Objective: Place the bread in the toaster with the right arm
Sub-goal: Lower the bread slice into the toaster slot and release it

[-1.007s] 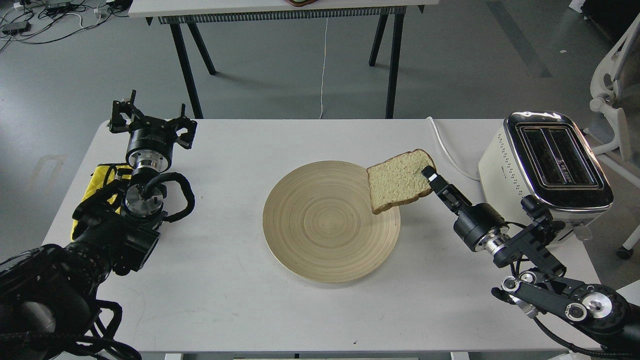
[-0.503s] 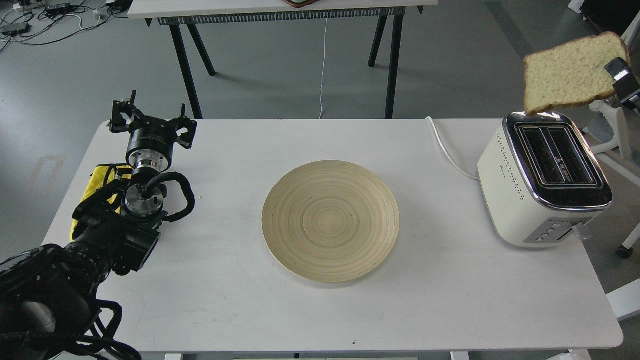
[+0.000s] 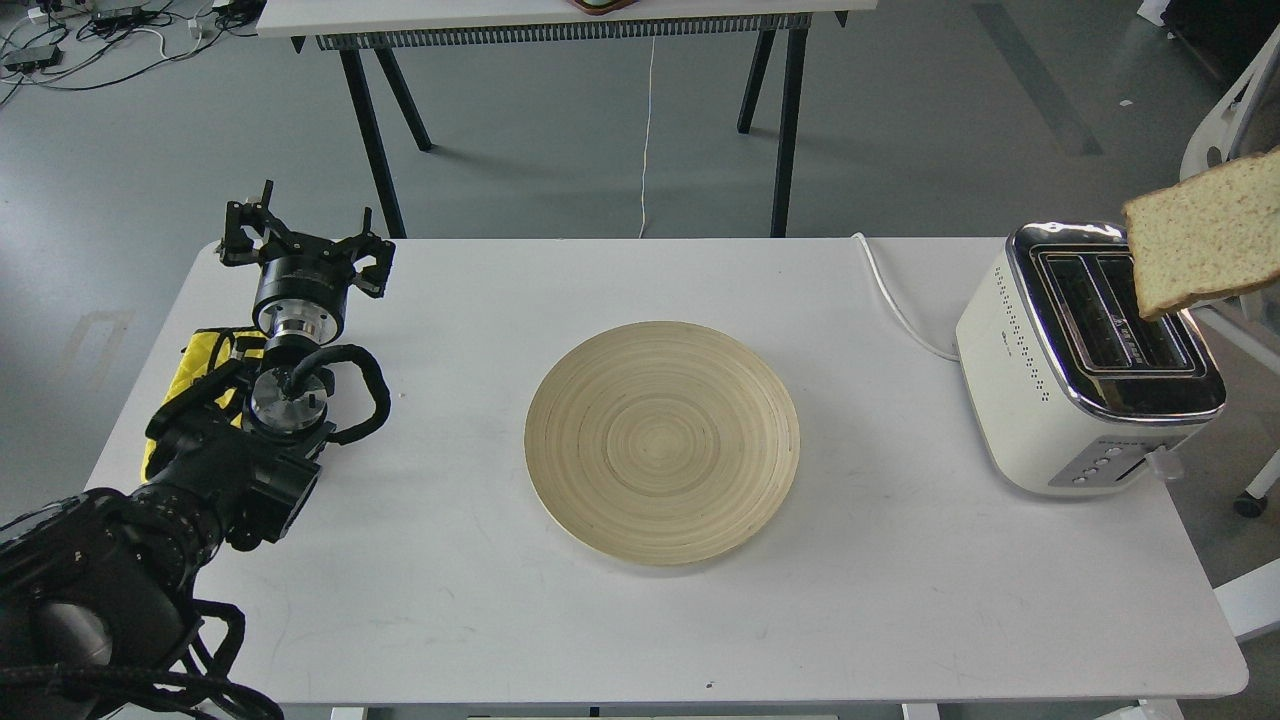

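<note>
The slice of bread hangs in the air at the right edge of the head view, tilted, its lower corner over the right slot of the toaster. The cream-white toaster stands at the right end of the white table, both slots empty. My right arm and its gripper are out of the frame beyond the right edge; only the bread shows. My left gripper rests at the far left of the table, fingers spread open and empty.
A round wooden plate lies empty in the middle of the table. The toaster's white cord runs off the far edge. A yellow cloth lies under my left arm. A white chair stands right of the toaster.
The bread left the plate's edge, rose up and right above the toaster, and has now come nearer and further right. The right gripper has gone out of the frame. The left arm stayed still.
</note>
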Tool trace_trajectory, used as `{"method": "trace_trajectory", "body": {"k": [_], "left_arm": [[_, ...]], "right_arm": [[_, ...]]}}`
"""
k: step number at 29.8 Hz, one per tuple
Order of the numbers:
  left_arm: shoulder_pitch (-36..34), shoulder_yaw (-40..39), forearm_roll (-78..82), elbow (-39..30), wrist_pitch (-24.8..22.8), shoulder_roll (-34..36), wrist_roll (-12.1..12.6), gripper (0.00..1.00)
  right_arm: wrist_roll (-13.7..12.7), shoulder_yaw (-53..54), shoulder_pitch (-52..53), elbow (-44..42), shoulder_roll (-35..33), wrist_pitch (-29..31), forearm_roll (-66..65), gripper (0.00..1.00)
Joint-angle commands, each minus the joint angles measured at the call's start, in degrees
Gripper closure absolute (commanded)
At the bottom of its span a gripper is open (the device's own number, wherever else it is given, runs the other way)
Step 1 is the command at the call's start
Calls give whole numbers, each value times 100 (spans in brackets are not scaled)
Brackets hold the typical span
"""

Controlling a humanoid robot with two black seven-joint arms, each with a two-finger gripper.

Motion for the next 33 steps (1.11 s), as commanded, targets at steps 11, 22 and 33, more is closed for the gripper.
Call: {"method": "trace_trajectory", "body": {"k": [11,22,33], "left_arm": [[-1,6,3,-1,0,4,0,0],[-1,6,3,-1,0,4,0,0],[-1,-3,3,-1,0,-5,0,0]], "right_arm": [[-9,-261,2,-177,466,-1,-18,100],[-18,-577,37,-687,1098,-1,-27,100],[-36,-604,107,-1075,1837,8,70,9]]}}
